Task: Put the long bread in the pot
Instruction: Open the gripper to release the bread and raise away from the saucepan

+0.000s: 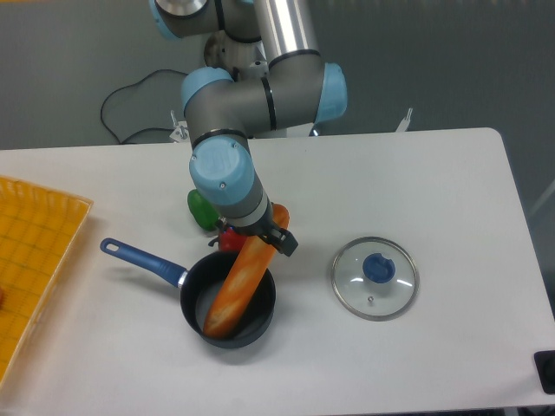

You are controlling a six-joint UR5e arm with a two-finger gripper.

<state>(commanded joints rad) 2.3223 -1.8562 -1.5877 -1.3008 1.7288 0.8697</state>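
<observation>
One end of the bread is resting inside the pot, near the desk's front edge, leaning because it is too long. The jaws are open around its upper end.

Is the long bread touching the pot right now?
Touching. The fixed camera shows the long bread leaning with its lower end down inside the pot, its upper end by the claw.
</observation>
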